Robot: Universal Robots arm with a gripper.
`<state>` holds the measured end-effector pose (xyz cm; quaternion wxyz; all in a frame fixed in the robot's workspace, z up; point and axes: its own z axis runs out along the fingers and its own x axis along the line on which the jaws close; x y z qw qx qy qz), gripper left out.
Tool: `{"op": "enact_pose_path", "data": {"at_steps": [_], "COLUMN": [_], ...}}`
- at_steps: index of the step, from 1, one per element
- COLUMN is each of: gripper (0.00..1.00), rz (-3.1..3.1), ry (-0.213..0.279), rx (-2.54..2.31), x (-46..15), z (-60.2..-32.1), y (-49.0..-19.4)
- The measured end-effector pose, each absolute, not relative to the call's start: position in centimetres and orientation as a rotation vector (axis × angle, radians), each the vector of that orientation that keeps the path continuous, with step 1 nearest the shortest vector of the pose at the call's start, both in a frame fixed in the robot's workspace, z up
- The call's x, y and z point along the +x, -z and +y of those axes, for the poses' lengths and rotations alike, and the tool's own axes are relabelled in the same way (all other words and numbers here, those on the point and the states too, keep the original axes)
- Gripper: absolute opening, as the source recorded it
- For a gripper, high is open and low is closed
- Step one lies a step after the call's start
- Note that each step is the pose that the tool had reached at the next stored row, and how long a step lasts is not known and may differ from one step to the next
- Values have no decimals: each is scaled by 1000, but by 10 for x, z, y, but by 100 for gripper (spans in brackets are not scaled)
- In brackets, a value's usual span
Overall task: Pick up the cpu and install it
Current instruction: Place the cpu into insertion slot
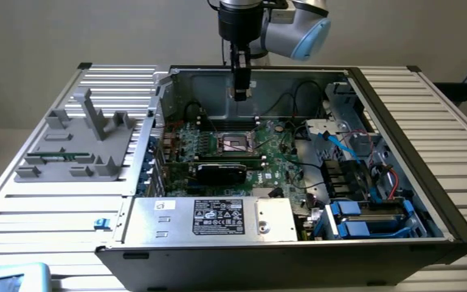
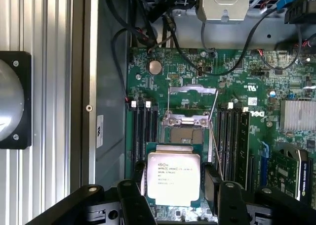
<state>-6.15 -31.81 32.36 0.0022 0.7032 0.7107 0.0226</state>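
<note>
In the wrist view the cpu [image 2: 174, 178], a square chip with a silver top, printed text and a green rim, sits between the two dark fingers [image 2: 132, 194] of my gripper [image 2: 175, 198], which is shut on it. Just beyond it the socket [image 2: 186, 123] lies on the green motherboard with its metal bracket swung open. In the exterior view my gripper [image 1: 239, 91] hangs inside the open computer case, above the back of the board, and the dark square socket [image 1: 235, 143] is lower and nearer the front. The cpu is too small to make out there.
Memory slots [image 2: 232, 141] flank the socket on both sides. Black cables [image 2: 148, 32] loop over the board's far edge. A silver power supply box [image 1: 209, 219] with a white label fills the left part of the case front. A grey fixture [image 1: 79, 143] stands on the slatted table at the exterior view's left.
</note>
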Motion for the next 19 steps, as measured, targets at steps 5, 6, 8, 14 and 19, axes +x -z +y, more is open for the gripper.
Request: {"op": "enact_pose_path", "data": {"at_steps": [5,6,8,14,19], "gripper": [55,55,55,55,55], "rz": [2233,2233,2234,2231,2227], "ry": [-78,-81,-84,-86,-86], "rx": [2209,2211,2213,2217,2221], "x": [-61,-61,-61,-61,-61], "z": [-326,-328,-331,-335,-336], "y": [-323,-323,-323,-317,-309]}}
